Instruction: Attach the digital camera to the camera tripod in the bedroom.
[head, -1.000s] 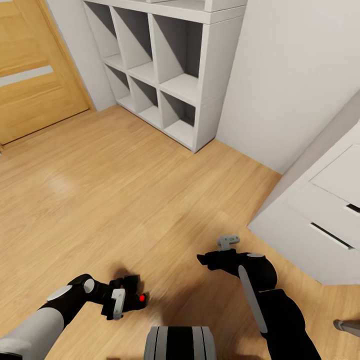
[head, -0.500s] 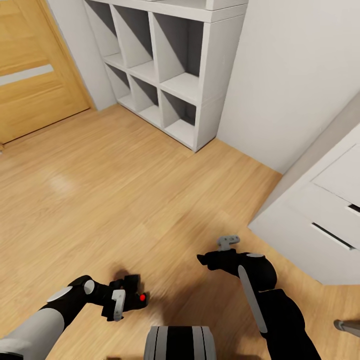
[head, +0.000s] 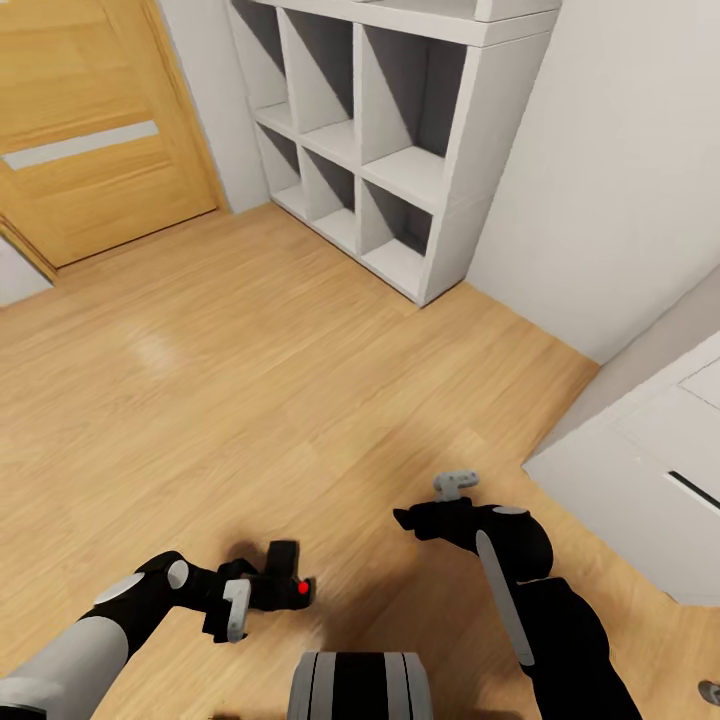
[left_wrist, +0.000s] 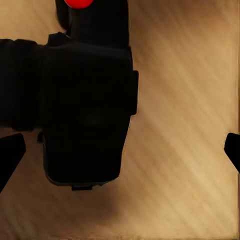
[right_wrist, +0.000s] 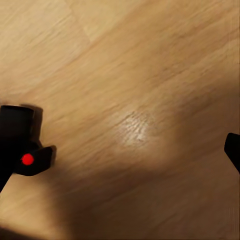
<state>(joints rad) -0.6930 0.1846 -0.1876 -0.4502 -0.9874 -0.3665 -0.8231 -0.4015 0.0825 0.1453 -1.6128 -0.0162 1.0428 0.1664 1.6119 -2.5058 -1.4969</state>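
My left fingers are wide open over the digital camera, low over the floor just ahead of my base. In the left wrist view the camera sits close against one finger, its red button at the frame's edge; the other fingertip looks clear of the body, so I judge the camera ungripped.

Since a moment ago the whole head view has slid: the shelf unit and door have shifted across the picture, and the camera has shifted right relative to my left gripper. So I am turning, not moving the arms, and not carrying the camera along. The tripod is yet to come into sight.

My right gripper hangs forward of the bent elbow, its fingers apart and empty, well away from the shelf unit.
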